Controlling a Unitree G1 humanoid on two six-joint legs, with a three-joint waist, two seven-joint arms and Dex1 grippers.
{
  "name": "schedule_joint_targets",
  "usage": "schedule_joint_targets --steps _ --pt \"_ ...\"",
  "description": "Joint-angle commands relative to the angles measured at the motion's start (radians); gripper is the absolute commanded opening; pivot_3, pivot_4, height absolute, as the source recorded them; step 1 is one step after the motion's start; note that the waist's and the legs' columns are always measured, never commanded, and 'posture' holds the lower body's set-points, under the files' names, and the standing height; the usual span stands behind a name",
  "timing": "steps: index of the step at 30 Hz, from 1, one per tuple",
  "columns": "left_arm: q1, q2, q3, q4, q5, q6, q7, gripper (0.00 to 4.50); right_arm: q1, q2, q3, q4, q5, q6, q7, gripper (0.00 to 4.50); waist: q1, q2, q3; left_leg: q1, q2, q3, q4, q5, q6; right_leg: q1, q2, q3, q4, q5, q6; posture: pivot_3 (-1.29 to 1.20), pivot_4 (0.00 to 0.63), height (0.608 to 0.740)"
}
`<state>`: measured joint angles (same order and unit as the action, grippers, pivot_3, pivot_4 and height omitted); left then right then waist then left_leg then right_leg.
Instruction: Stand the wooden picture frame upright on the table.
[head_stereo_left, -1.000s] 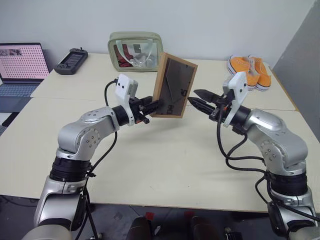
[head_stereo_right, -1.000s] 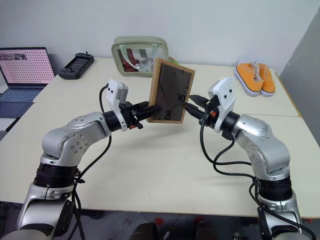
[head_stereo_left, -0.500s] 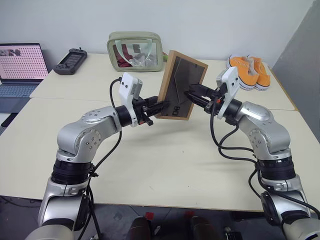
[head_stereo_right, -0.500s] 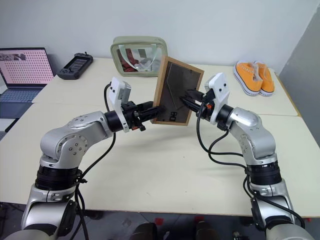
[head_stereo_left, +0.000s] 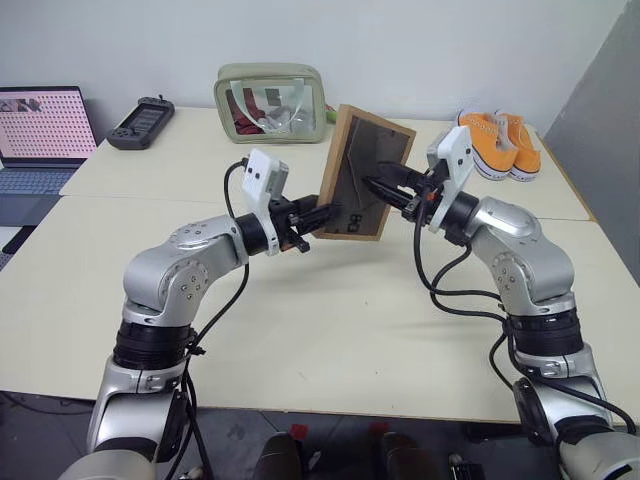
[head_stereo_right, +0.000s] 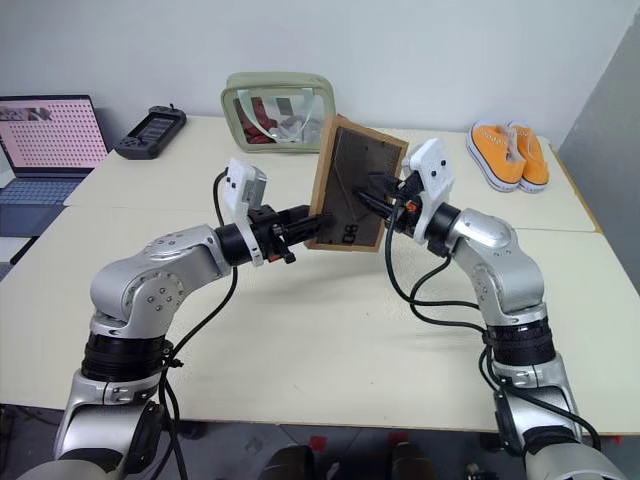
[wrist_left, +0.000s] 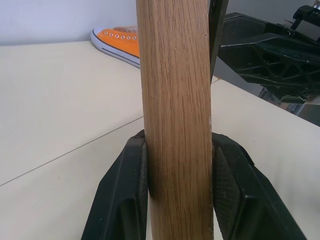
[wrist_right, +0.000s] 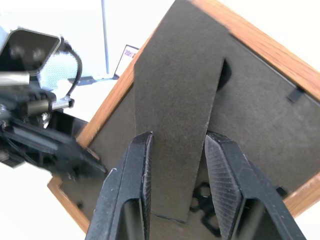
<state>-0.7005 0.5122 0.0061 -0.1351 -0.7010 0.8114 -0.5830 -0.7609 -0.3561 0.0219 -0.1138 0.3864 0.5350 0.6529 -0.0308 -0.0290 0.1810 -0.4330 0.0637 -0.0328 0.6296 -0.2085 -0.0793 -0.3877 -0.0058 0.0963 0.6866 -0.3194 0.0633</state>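
Left tool (head_stereo_left: 322, 213) clamps the wooden picture frame (head_stereo_left: 364, 173) edge, its long axis tilted, back facing the part-open right tool (head_stereo_left: 378, 190).

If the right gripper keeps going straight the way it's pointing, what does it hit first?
Most likely the prop leg on the dark back of the wooden picture frame. The right gripper points at it with a finger on either side, though whether they already touch it is unclear.

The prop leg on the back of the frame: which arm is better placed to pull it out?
The right. The right gripper already has its fingers on either side of the prop leg, while the left gripper is clamped on the wooden picture frame, holding it off the table.
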Motion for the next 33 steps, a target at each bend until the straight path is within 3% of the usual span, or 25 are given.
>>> schedule_joint_targets --steps 1,10,23,30,33 --pt "-0.045 -0.015 -0.006 0.02 0.028 -0.043 -0.043 1.3 -0.006 0.025 0.0 -0.11 0.049 0.031 -0.014 1.61 0.0 0.0 0.0 0.0 0.0 0.0 0.0 0.0 0.0 0.0 0.0 0.0 0.001 0.0 0.0 0.0 0.15 0.74" --pt "-0.136 -0.04 0.004 0.231 0.118 -0.104 -0.102 1.3 0.076 -0.004 -0.032 -0.218 0.062 0.107 -0.037 1.61 0.002 0.0 0.0 0.0 0.0 -0.001 0.001 0.0 0.0 -0.001 0.0 0.0 0.004 0.0 0.0 0.0 0.15 0.74" --pt "-0.175 -0.087 0.025 0.161 0.092 -0.043 -0.119 1.3 0.079 -0.072 -0.006 -0.144 -0.013 0.068 -0.022 1.61 -0.001 0.0 0.0 0.0 0.0 -0.001 0.001 0.0 0.0 -0.001 0.001 0.0 0.004 0.0 0.0 0.0 0.15 0.74" --pt "-0.169 -0.094 0.038 0.137 0.085 -0.016 -0.109 1.3 0.1 -0.14 0.022 -0.144 -0.084 0.007 -0.004 2.86 -0.001 0.0 0.0 0.0 0.0 -0.001 0.001 0.0 0.0 -0.001 0.001 0.0 0.004 0.0 0.0 0.0 0.15 0.74" --pt "-0.166 -0.089 0.047 0.14 0.08 -0.001 -0.105 1.3 0.165 -0.221 0.031 -0.159 -0.125 -0.051 0.047 2.86 0.001 0.0 0.0 0.0 0.0 -0.001 0.001 0.0 0.0 -0.001 0.001 0.0 0.004 0.0 0.0 0.0 0.15 0.74"
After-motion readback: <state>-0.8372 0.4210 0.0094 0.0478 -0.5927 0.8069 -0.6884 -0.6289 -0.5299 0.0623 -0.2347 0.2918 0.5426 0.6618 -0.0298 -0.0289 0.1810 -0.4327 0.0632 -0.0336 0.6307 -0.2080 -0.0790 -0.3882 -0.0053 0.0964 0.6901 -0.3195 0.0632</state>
